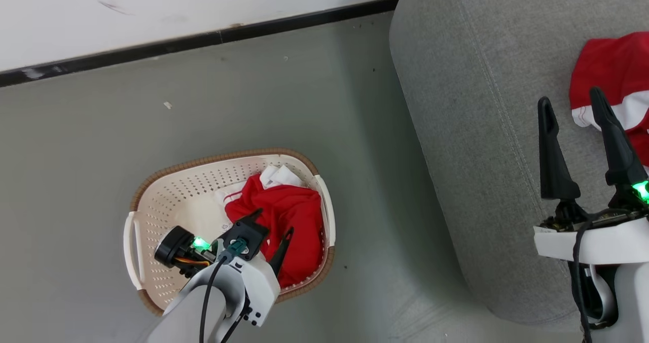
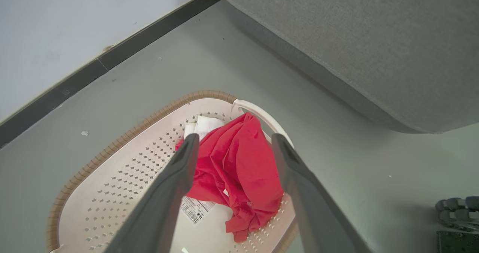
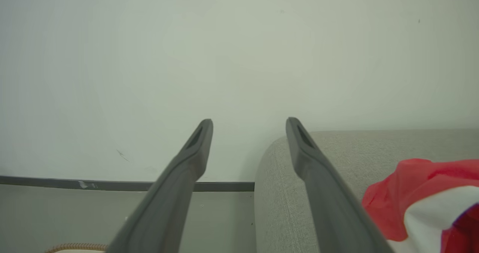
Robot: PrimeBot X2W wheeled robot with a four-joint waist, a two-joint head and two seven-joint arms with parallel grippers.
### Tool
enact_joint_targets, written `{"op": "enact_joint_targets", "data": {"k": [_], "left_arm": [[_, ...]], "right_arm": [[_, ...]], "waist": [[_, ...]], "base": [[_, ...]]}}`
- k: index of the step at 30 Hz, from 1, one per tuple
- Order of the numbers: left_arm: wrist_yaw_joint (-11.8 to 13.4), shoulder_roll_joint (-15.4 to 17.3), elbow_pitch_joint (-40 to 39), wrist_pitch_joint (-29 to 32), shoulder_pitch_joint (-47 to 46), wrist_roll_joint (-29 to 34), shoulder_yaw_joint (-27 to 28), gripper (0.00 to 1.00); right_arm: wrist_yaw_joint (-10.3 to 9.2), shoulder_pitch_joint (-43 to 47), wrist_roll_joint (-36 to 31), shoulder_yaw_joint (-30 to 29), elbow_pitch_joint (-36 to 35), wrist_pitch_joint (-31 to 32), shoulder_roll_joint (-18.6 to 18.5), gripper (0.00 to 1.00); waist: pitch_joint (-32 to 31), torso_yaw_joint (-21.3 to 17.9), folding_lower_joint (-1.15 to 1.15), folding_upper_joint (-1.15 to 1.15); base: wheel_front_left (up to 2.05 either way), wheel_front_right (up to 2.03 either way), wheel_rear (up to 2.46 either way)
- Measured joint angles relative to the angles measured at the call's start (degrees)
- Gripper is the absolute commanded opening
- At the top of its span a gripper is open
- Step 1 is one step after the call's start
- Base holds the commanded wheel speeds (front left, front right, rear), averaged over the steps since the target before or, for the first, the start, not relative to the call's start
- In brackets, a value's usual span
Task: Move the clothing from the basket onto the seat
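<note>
Left claw [image 1: 274,221] hangs spread and empty over the basket [image 1: 203,161], its fingers straddling the crumpled red garment [image 1: 289,206] inside. To grasp well, I judge the left claw should drop straight onto the highest fold, pinch deep enough to gather several layers, then lift clear of the rim before swinging across. The seat [image 1: 456,104] already carries a red-and-white garment [image 1: 613,69], with the right claw [image 1: 570,97] released and holding nothing just beside it. Down on the floor, the basket also holds a small white piece [image 1: 279,174] tucked behind the red one, and a barcode label [image 2: 194,212] on its base.
</note>
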Motion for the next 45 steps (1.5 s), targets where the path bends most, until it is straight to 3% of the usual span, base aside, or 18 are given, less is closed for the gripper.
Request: {"op": "enact_joint_targets", "data": {"k": [35, 44, 45], "left_arm": [[-0.44, -0.42, 10.14, -3.82, -11.31, 2.44, -0.24, 1.00], [0.87, 0.91, 14.41, -3.23, -12.96, 2.42, 1.59, 1.00], [0.87, 1.16, 14.75, -3.07, -12.96, 2.41, 1.66, 0.84]], "right_arm": [[0.00, -15.34, 5.90, 3.50, 1.25, 0.00, -0.03, 1.00], [0.00, -16.98, 5.90, 3.89, 1.82, 0.00, -0.03, 1.00], [0.00, -17.31, 5.90, 3.91, 1.81, 0.00, -0.03, 1.00]], "waist": [[16.72, -10.34, 0.00, 0.00], [19.13, -11.97, 0.00, 0.00], [19.36, -12.11, 0.00, 0.00]], "base": [[0.00, 0.00, 0.00], [0.00, 0.00, 0.00], [0.00, 0.00, 0.00]]}}
